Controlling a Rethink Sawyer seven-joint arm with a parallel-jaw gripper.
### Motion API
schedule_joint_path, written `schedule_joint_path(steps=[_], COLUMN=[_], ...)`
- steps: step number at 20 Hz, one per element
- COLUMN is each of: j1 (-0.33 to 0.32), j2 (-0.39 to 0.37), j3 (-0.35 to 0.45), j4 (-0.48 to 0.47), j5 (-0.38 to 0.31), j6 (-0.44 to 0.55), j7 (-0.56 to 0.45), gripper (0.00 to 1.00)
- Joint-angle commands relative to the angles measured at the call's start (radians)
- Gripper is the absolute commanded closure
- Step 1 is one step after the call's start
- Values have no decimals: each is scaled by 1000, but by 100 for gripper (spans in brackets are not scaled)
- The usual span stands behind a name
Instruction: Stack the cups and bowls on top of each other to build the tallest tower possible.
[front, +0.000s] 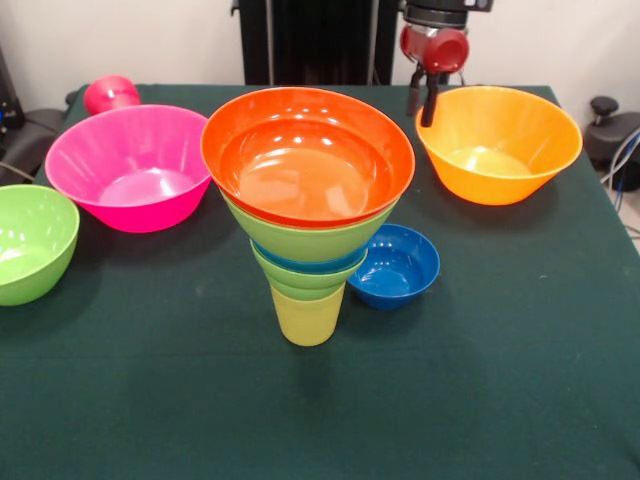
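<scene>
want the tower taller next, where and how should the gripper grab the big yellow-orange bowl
Judging by its pose, take the yellow-orange bowl by its rim, coming straight down. It sits upright and open, so the thin rim is the only edge two fingers could straddle. The gripper hangs beside the rim's left part, with the tower further left, so that side looks closest.

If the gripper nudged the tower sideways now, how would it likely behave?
The tower would probably tip rather than slide: it stands on one narrow yellow cup and widens upward to a broad orange-red bowl. The glossy nested bowls look light and slick, so they might shift or spill apart.
</scene>
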Motion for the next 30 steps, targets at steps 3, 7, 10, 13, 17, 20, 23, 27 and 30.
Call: schedule_joint_path(steps=[3, 7, 10, 13, 17, 20, 23, 27, 30], j1=[-41, -80, -97, -105, -91, -92, -80, -22, 7], j2=[-7, -31, -48, -64, -69, -84, -96, -44, -10], j3=[149, 173, 195, 217, 215, 212, 211, 164, 127], j4=[-16, 11, 16, 20, 21, 41, 65, 61, 59], j5=[-58, -90, -103, -104, -102, -107, -106, -102, -103], j6=[78, 71, 81, 99, 98, 95, 92, 34, 1], j7=[-146, -157, -160, -157, -148, -146, -139, -113, -102], gripper=[0, 0, 0, 0, 0, 0, 0, 0, 0])
